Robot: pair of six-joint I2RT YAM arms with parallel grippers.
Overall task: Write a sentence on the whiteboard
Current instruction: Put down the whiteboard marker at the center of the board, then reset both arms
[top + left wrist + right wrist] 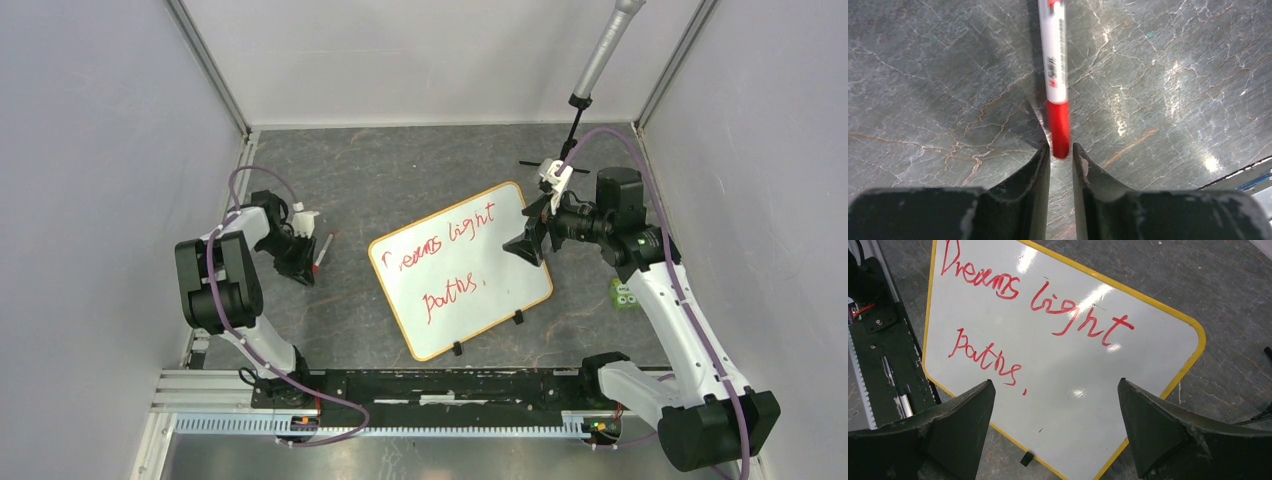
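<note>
The whiteboard [470, 300] lies flat and tilted in the middle of the table, with two black clips on its near edge. The sentence [450, 245] in red reads "Dreams light paths." in two lines. In the right wrist view the whiteboard [1108, 370] and the sentence [1048, 302] fill the frame. My right gripper [1055, 390] is wide open and empty above the board's right part, and shows in the top view [528, 238]. A white marker with a red cap [1055, 65] lies on the table left of the board [322, 250]. My left gripper [1061, 147] stands narrowly open with the cap's end at its tips.
A small green object [625, 293] sits on the table right of the board, by the right arm. A grey rod on a black stand [597, 65] rises at the back right. The black rail [450, 385] runs along the front. Walls close in both sides.
</note>
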